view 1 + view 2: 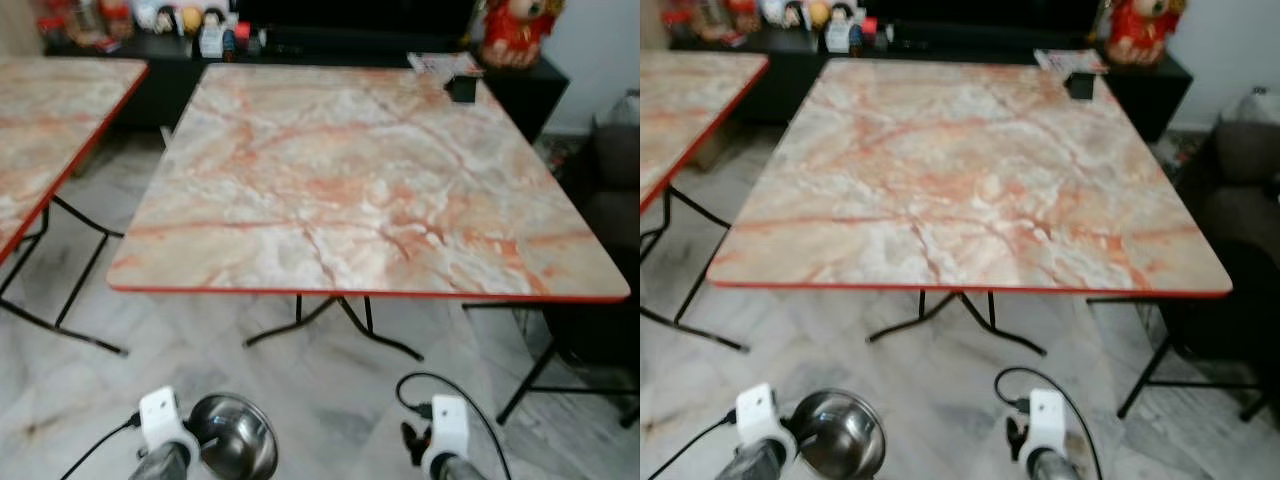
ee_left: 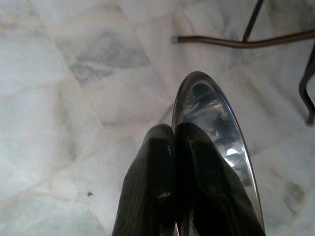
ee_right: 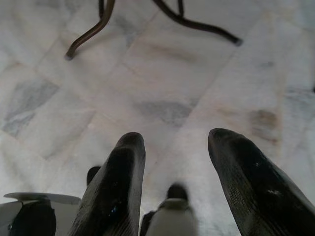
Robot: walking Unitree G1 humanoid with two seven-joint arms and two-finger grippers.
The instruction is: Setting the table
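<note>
Nearest the robot, the left gripper (image 2: 172,142) is clenched on the rim of a shiny round stainless-steel bowl (image 1: 235,435), its two black fingers (image 2: 147,187) pressed together at the bowl's edge; the bowl is held low over the pale grey-veined marble floor (image 1: 180,340), short of the table's near edge. The right gripper (image 3: 172,147) hangs beside it over the same floor, fingers spread apart and holding nothing. Beyond both stands the square folding table with a pink-and-cream marble-pattern top and red rim (image 1: 360,190) on thin black metal legs (image 1: 330,320). At its far right corner lies a small dark flat object (image 1: 461,88), touching what may be a printed paper or magazine (image 1: 432,64); blur prevents a firmer reading. A second table of the same pattern (image 1: 50,130) stands well apart on the left. Farthest back, a low black cabinet (image 1: 520,85) carries a red plush figure (image 1: 515,30) and small colourful figurines (image 1: 190,25).
</note>
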